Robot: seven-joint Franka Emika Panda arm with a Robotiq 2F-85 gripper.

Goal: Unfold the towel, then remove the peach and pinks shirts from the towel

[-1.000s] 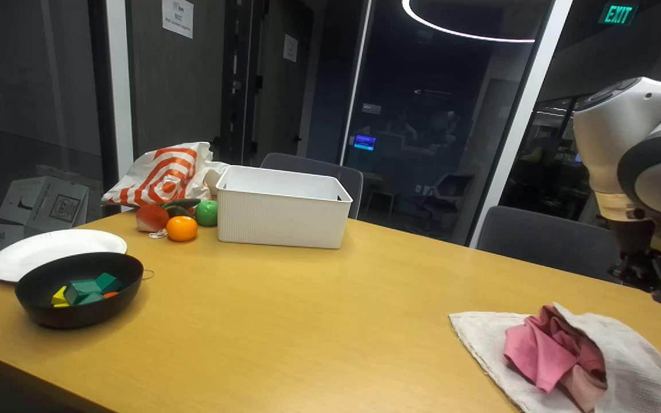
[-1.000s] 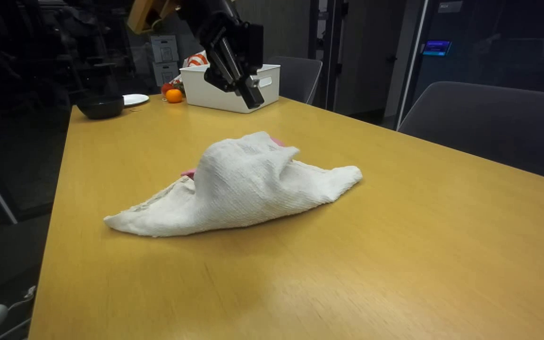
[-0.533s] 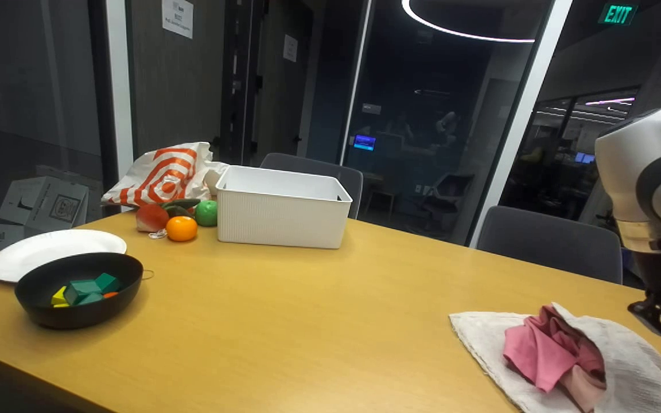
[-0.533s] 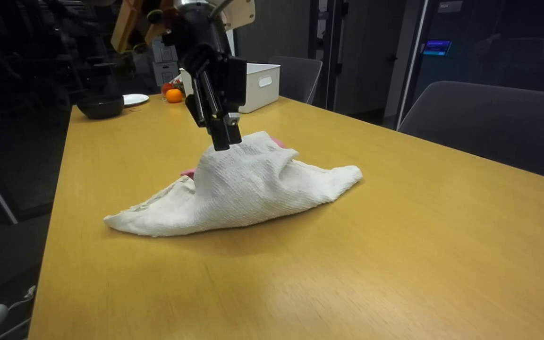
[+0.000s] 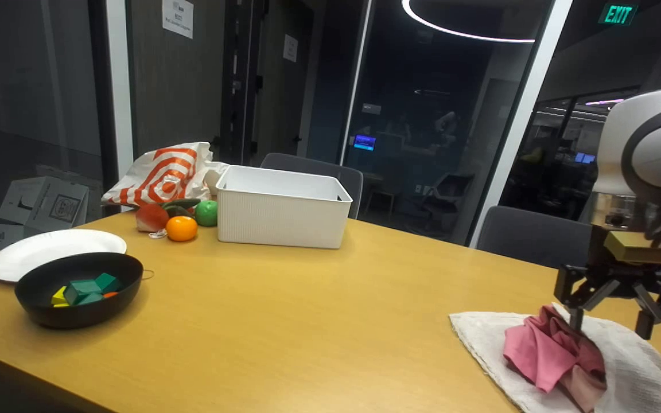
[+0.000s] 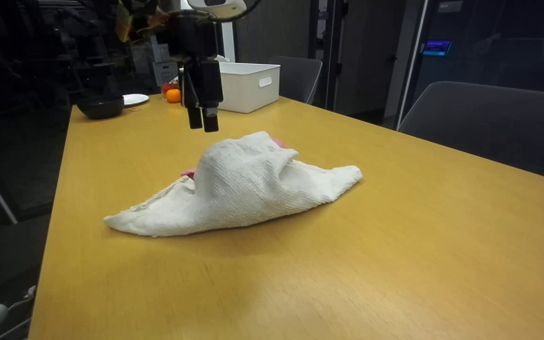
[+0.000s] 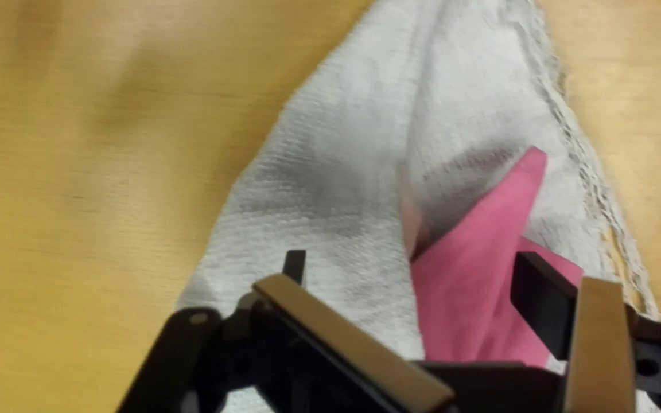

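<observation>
A whitish towel (image 5: pixel 634 367) lies partly folded over on the table, its flap covering part of the clothes. The pink shirt (image 5: pixel 537 355) bulges out of the fold, with a patch of the peach shirt (image 5: pixel 586 387) below it. In an exterior view the towel (image 6: pixel 248 189) hides all but small bits of pink. My gripper (image 5: pixel 611 326) hangs over the fold, jaws wide apart and nothing between them. In the wrist view the gripper (image 7: pixel 418 281) straddles the flap's edge, one finger over the towel (image 7: pixel 330 201), its opposite over the pink shirt (image 7: pixel 468 287). A sliver of the peach shirt (image 7: pixel 408 212) shows there.
A white bin (image 5: pixel 282 215) stands at the back of the table beside a plastic bag (image 5: pixel 164 175) and toy produce such as an orange (image 5: pixel 182 229). A black bowl (image 5: pixel 38 298) with blocks and a white plate (image 5: pixel 6 261) are at the far left. Chairs line the table's edge.
The gripper has gone from shut to wide open and turned at the wrist. It came down toward the towel, then shifted sideways and slightly up over the fold. Towel and shirts lie unchanged.
</observation>
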